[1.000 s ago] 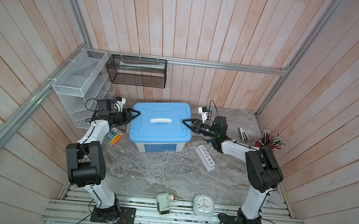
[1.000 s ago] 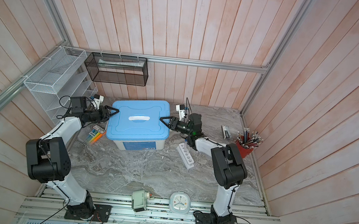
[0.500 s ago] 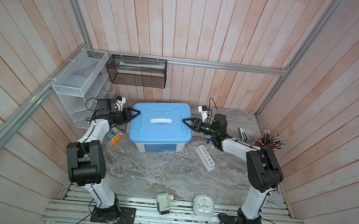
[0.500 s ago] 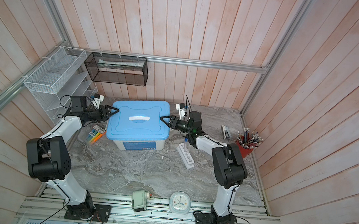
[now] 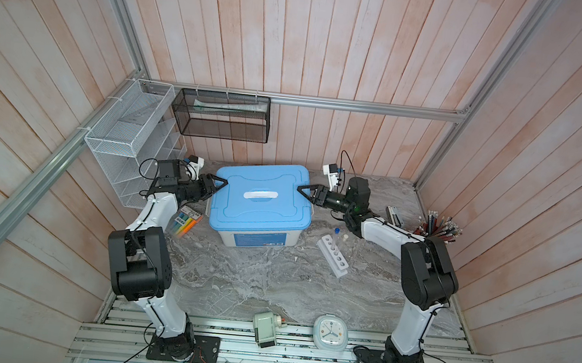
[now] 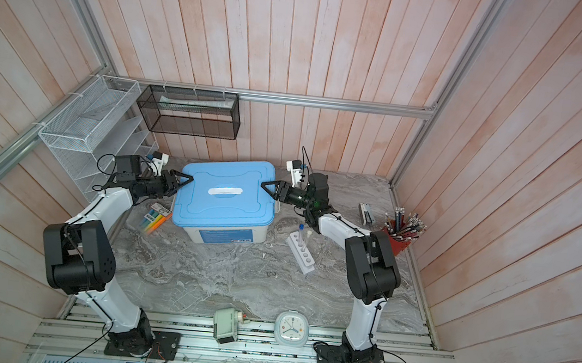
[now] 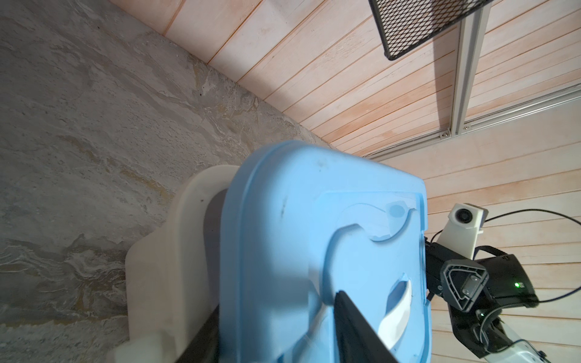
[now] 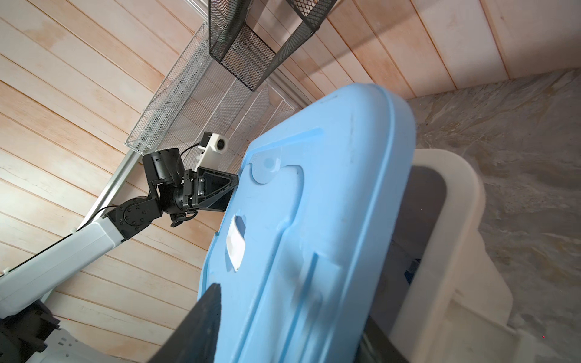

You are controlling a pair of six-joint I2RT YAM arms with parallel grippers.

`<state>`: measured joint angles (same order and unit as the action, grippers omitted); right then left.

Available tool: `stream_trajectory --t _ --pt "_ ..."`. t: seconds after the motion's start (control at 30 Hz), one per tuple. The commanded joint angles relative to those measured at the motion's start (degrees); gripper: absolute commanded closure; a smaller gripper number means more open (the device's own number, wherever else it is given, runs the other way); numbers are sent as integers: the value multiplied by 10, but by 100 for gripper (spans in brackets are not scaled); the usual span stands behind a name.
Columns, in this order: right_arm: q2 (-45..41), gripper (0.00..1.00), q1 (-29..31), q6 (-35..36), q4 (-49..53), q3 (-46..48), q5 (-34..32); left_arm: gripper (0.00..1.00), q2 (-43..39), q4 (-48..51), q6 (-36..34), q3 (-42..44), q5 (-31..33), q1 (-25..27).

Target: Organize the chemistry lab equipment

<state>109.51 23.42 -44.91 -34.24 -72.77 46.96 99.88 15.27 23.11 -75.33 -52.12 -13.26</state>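
lid (image 5: 278,221) light blue, its handle (image 5: 260,195) white; the box (image 5: 226,234) milky white with a blue label (image 5: 258,239); table (image 5: 271,287) grey with paler marble veining; rack (image 5: 334,257) white; blue-capped tube (image 5: 335,238) and white-capped tube (image 5: 342,245) both clear; walls (image 5: 333,47) pale pink and cream planks; cup (image 6: 394,242) red; basket (image 5: 221,129) black mesh; shelf (image 5: 121,131) white mesh; clock (image 5: 330,333) pale with a white face

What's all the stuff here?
lid: 1, blue, over bin
bin: 1, white, table back
rack: 1, white, right of bin
blue-cap tube: 1, clear, in rack
white-cap tube: 1, clear, in rack
markers: 1 pack, colourful, left of bin
stapler: 1, grey, back right
cup: 1, red, holds pencils, right edge
clock: 1, pale, front
sharpener: 1, green, beside clock
shelf: 1, white wire, left wall
basket: 1, black mesh, back wall
left arm: 1, black-white, jaws grip lid's left end
right arm: 1, black-white, jaws grip lid's right end
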Motion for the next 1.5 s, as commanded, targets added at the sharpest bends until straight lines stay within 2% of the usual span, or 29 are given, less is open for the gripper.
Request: stream_trajectory --t 0.0,0.63,1.33,1.47 --pt "16 42 -6 13 6 -17 2 47 26 35 -15 -2 31 -1" --pt "58 42 -20 50 56 -78 6 45 30 42 -19 -3 40 -4" --pt "98 42 -20 83 106 -136 5 32 27 50 -26 -4 59 -15" --pt "104 42 -20 89 114 -143 4 24 27 55 -29 -7 62 -16"
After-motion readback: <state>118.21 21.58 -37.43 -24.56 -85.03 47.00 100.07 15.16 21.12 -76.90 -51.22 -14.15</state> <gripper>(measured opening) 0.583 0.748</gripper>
